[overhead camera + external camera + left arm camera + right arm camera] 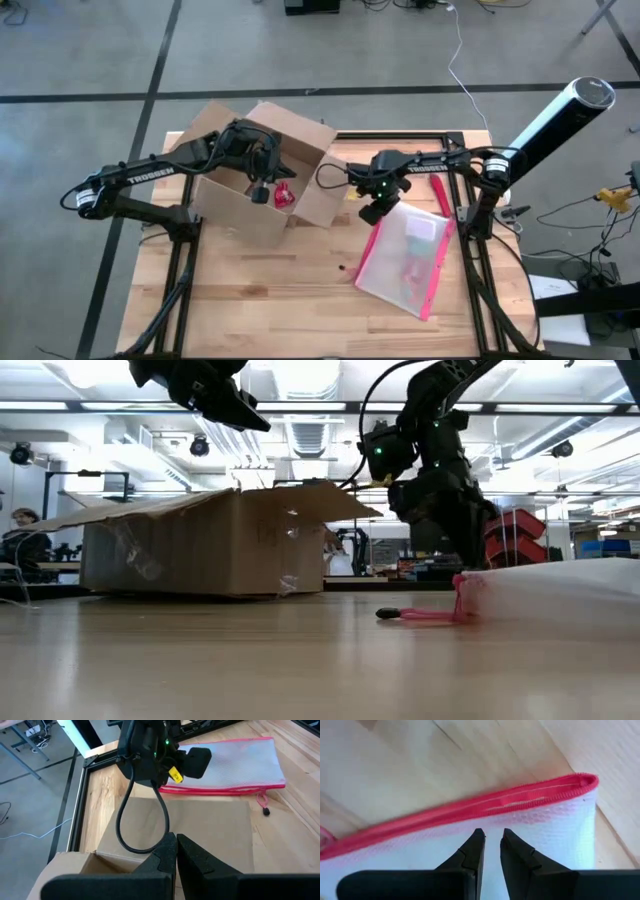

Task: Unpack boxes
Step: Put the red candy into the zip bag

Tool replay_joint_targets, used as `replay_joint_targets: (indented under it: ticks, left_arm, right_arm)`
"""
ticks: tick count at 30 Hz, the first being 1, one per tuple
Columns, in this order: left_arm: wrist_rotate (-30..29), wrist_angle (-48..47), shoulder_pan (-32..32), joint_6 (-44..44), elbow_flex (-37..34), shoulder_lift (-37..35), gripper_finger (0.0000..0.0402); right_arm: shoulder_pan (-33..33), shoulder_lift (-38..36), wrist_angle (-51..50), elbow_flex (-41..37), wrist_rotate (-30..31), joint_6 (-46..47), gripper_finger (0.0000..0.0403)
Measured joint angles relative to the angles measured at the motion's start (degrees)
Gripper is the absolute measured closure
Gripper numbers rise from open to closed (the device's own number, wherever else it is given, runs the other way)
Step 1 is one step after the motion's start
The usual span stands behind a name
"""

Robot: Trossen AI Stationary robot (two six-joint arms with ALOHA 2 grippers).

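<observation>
Box: a brown cardboard box point(262, 170) with its flaps open sits in the upper left-centre of the high view, on the wooden table point(270, 300); in the low view it stands left of centre.
Inside the box: a small red item point(284, 195) shows in the open top; what it is cannot be told.
Left gripper: the left gripper point(262, 188) hangs over the box opening; in its wrist view the two dark fingers point(167, 852) are pressed together, holding nothing.
Right gripper: the right gripper point(491, 845) is just above the pouch, right of the box in the high view, fingers slightly apart with a narrow gap.
Pouch: a translucent zip pouch point(405, 255) with a pink edge lies flat, centre-right of the high view.
</observation>
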Motion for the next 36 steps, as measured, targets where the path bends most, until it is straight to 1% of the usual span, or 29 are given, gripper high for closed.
replay_joint_targets:
  ticks: [5,8,10,13,17,22,26,29,31,33,36]
  left_arm:
    - [0.0,-0.01,0.0,0.02,0.0,0.02,0.0402]
    - [0.0,-0.02,0.0,0.04,0.0,0.02,0.0402]
    - [0.0,-0.02,0.0,0.04,0.0,0.04,0.0402]
    - [0.0,-0.01,0.01,0.05,0.0,0.04,0.0402]
    - [0.0,-0.02,0.02,0.33,0.0,0.04,0.0402]
    - [0.0,-0.01,0.02,0.73,0.0,0.04,0.0402]
    - [0.0,-0.02,0.0,0.74,0.0,0.07,0.0402]
    - [0.0,0.0,0.01,0.74,0.0,0.07,0.0402]
    - [0.0,-0.04,0.02,0.74,0.0,0.07,0.0402]
    - [0.0,0.0,0.02,0.72,0.0,0.07,0.0402]
    - [0.0,-0.02,0.01,0.63,0.0,0.07,0.0402]
  right_arm:
    - [-0.05,0.0,-1.62,1.09,0.59,-2.98,0.0369]
    - [-0.32,0.0,-1.52,1.83,3.48,0.98,0.0364]
    - [-0.42,0.0,-1.5,2.27,5.39,3.77,0.0352]
    - [-0.29,0.0,-0.27,2.38,6.21,4.5,0.032]
    - [-0.11,0.0,1.3,2.38,10.92,7.63,0.026]
    - [-0.19,0.21,2.17,2.38,11.09,11.27,0.0186]
    - [0.0,1.56,2.28,2.38,11.39,12.09,0.0141]
    - [-0.01,3.18,2.1,2.38,13.04,13.96,0.0118]
    - [-0.02,4.32,1.85,2.38,13.64,14.34,0.011]
    - [-0.02,5.41,1.56,2.38,13.99,14.85,0.0108]
    - [-0.02,6.72,-0.07,2.38,13.97,15.31,0.0117]
